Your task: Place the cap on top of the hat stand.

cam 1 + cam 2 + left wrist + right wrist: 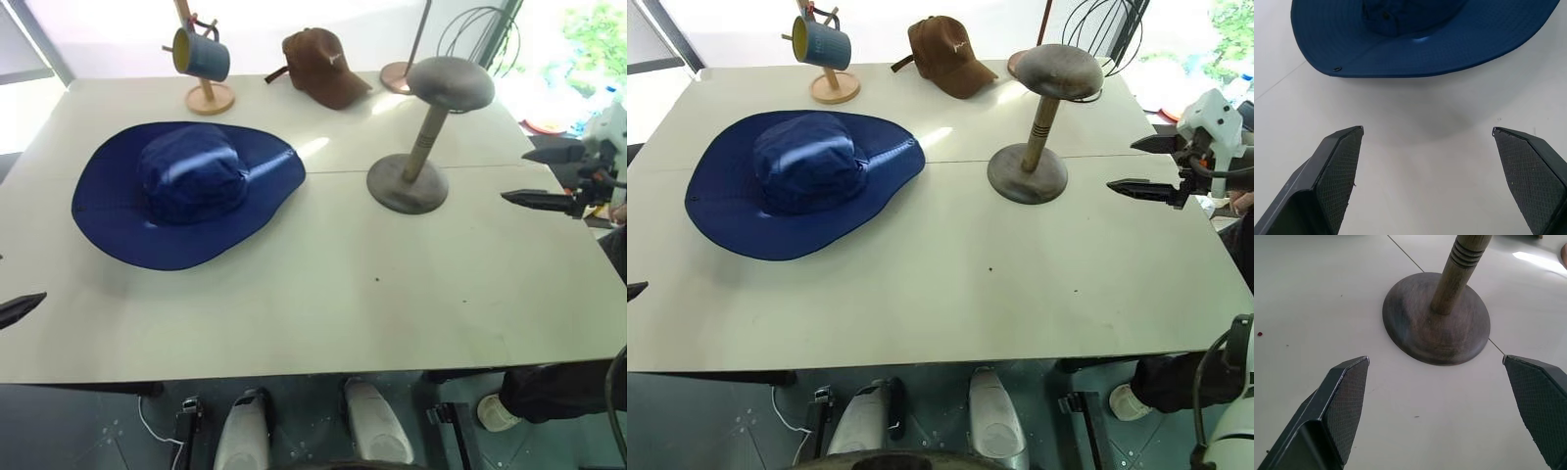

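The cap [186, 191], a dark blue wide-brimmed sun hat, lies flat on the left half of the white table [343, 304]. The hat stand [421, 147] is upright to its right, with a round base, a slim post and a bare domed top. My left gripper [1427, 130] is open near the table's left front edge, a short way from the cap's brim [1420, 58], with nothing between its fingers. My right gripper [514, 176] hovers open to the right of the stand, pointing at the stand's base [1436, 318], and it is empty.
A wooden mug tree with a blue mug [203, 59] and a brown baseball cap [323, 67] sit along the table's far edge. A second round base [397, 76] stands behind the hat stand. A person's shoe [495, 411] shows under the table's right front corner.
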`<move>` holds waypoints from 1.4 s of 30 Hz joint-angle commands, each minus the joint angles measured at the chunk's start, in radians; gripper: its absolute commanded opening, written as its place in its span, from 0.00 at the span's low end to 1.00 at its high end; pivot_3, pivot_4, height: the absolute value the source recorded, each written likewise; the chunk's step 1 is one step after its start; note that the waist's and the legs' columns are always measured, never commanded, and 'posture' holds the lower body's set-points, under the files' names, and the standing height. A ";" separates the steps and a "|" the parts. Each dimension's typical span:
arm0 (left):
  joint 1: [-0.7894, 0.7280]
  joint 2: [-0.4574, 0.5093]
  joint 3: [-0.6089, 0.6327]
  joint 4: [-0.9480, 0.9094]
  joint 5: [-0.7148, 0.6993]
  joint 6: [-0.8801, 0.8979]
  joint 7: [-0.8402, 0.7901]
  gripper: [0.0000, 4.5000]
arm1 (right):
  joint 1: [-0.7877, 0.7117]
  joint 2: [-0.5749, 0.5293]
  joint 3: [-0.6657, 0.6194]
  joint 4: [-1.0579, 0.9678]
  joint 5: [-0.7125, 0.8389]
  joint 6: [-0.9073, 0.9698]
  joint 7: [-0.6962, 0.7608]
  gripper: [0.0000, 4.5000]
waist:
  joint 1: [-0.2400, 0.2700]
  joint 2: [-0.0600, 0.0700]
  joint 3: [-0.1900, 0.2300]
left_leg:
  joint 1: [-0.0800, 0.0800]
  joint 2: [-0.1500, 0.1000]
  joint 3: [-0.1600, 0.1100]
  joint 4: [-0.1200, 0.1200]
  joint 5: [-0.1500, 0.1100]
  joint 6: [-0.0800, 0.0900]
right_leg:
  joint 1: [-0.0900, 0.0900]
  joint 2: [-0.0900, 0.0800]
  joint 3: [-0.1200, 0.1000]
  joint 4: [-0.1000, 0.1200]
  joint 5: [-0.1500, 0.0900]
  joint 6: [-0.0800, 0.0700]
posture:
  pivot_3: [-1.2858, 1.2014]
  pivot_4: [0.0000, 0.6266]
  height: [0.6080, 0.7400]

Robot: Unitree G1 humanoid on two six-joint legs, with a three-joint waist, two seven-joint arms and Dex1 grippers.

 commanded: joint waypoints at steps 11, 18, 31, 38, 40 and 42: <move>-0.040 0.020 0.014 0.009 0.013 -0.011 0.000 0.98 | -0.027 -0.010 -0.031 0.031 0.010 -0.052 -0.007 1.00 | 0.000 0.000 0.000 | 0.001 0.000 0.000 0.000 0.000 0.000 | 0.000 0.000 0.000 0.003 0.000 0.000 | 0.52 0.24 0.98; -0.079 0.047 -0.010 -0.013 -0.004 0.010 -0.026 0.98 | -0.044 -0.009 -0.031 0.037 0.017 -0.027 -0.003 1.00 | 0.000 0.000 0.000 | 0.003 0.000 0.000 0.003 0.000 0.000 | -0.001 0.000 0.000 0.010 0.000 0.001 | 0.52 0.24 0.98; -0.189 0.130 -0.256 -0.249 0.038 -0.095 -0.086 0.98 | 0.088 -0.052 -0.053 -0.357 0.127 0.148 0.121 1.00 | 0.005 0.000 0.000 | 0.003 0.000 0.000 0.003 0.000 0.000 | 0.000 0.001 0.000 0.013 -0.001 0.003 | 0.52 0.24 0.98; -0.327 0.126 -0.559 -0.188 0.211 -0.349 -0.036 0.98 | 0.205 -0.078 -0.114 -0.674 0.256 0.332 0.093 1.00 | 0.004 0.001 0.000 | 0.005 0.000 0.000 0.004 0.000 0.000 | 0.000 0.001 0.001 0.015 -0.002 0.004 | 0.52 0.24 0.98; -0.376 0.113 -0.634 -0.168 0.237 -0.382 -0.021 0.98 | 0.225 -0.089 -0.124 -0.720 0.269 0.355 0.083 1.00 | 0.007 0.001 0.000 | 0.005 0.000 0.000 0.004 0.000 0.000 | 0.000 0.001 0.001 0.015 -0.002 0.004 | 0.52 0.24 0.98; -0.419 0.096 -0.699 -0.153 0.262 -0.412 -0.008 0.98 | 0.241 -0.096 -0.134 -0.751 0.278 0.369 0.073 1.00 | 0.008 0.000 0.000 | 0.004 0.000 -0.001 0.004 0.000 0.000 | 0.000 0.001 0.001 0.015 -0.002 0.004 | 0.52 0.24 0.98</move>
